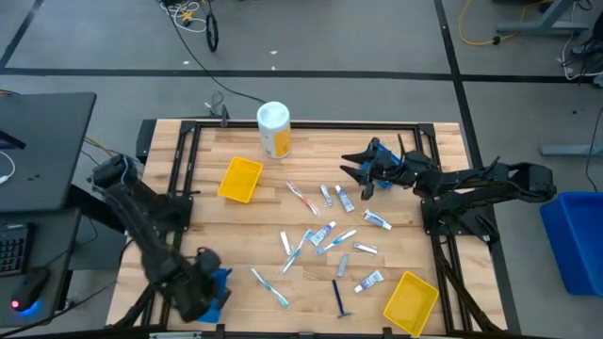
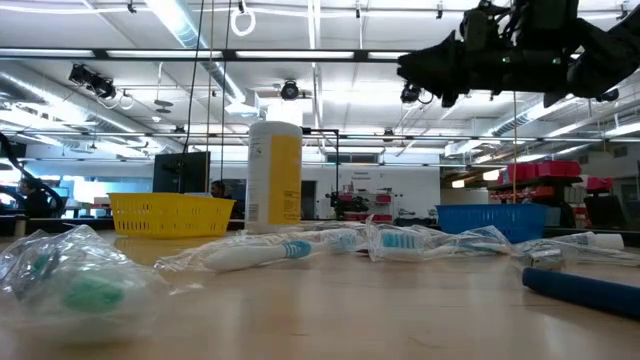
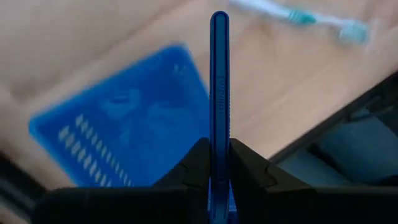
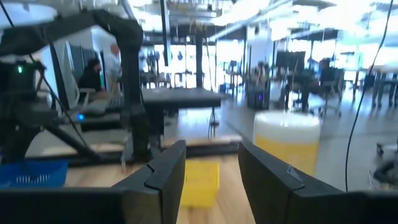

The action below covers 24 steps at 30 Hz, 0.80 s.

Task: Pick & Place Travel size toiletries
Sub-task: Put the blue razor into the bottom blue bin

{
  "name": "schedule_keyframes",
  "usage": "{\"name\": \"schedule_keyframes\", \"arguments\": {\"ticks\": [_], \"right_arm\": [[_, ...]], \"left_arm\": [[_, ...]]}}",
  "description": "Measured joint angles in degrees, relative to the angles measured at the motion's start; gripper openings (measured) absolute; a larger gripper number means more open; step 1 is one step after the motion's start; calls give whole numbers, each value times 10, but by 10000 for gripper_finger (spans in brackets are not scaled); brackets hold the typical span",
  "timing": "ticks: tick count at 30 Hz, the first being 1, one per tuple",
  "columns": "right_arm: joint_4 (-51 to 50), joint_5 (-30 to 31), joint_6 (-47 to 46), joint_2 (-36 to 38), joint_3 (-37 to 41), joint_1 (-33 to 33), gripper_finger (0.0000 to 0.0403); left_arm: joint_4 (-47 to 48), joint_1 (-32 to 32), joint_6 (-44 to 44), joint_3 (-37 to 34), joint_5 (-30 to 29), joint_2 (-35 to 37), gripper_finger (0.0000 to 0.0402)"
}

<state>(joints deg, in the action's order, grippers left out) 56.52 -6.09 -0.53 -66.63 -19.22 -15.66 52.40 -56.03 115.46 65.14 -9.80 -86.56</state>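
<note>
**Left gripper holding a blue razor over the blue tray**

From above, the toiletries [image 1: 330,231] are lying scattered mid-table; the left gripper [image 1: 209,285] is hanging at the near left corner.

At table height, a wrapped toothbrush [image 2: 255,253] is lying near; the canister [image 2: 274,172] label is unreadable.

The left wrist view: fingers [image 3: 194,167] are clamping a blue razor [image 3: 219,93] above the blue tray [image 3: 118,134]; its embossed writing is illegible.

The right gripper [image 4: 211,180] is standing apart, empty.

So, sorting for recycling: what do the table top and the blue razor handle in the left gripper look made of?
Table top: pale wood planks, matt, with visible grain and seams. Blue razor handle: probably glossy translucent plastic, since light shows through its edges; the left gripper pinches it.
</note>
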Motion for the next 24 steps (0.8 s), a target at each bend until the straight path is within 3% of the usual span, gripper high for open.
{"name": "schedule_keyframes", "arguments": {"ticks": [5,8,11,24], "right_arm": [[22,0,6,0,0,0,150],[23,0,16,0,0,0,146],[23,0,16,0,0,0,144],[25,0,16,0,0,0,156]], "left_arm": [[-7,-67,113,0,-56,-1,46],[-9,-86,153,-2,-26,-18,44],[-17,-89,150,-7,9,-44,49],[-3,-82,148,-16,4,-93,61]]}}
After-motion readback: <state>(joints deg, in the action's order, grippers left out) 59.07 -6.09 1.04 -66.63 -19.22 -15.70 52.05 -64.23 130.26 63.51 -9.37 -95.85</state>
